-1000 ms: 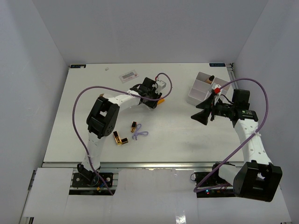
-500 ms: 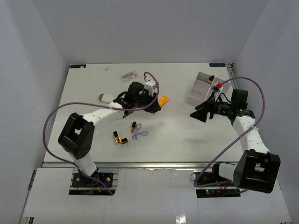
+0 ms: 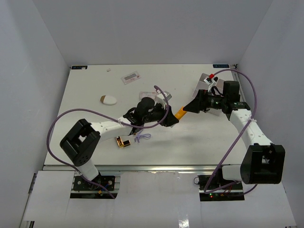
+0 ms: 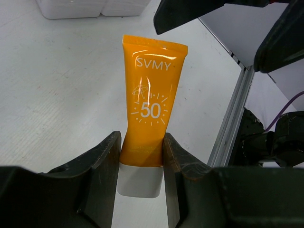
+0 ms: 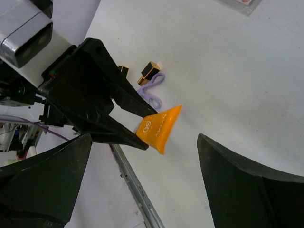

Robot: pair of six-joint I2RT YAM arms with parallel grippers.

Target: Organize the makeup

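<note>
Barely under way, apparently: clamping the orange tube [image 4: 152, 104] by its cap end in the left gripper [image 4: 141, 147], just ahead of the right gripper [image 3: 189, 107] and its wide-spread fingers, with lipsticks [image 3: 123, 141], sponge [image 3: 109, 99] and packet [image 3: 130, 76] loose behind, outside the tray [image 4: 71, 8].

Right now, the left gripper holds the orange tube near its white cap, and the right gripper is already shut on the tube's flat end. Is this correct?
Not quite. The right gripper is not shut: the right wrist view shows its jaws wide open, gripping nothing. The left gripper does hold the orange tube near its white cap.
</note>
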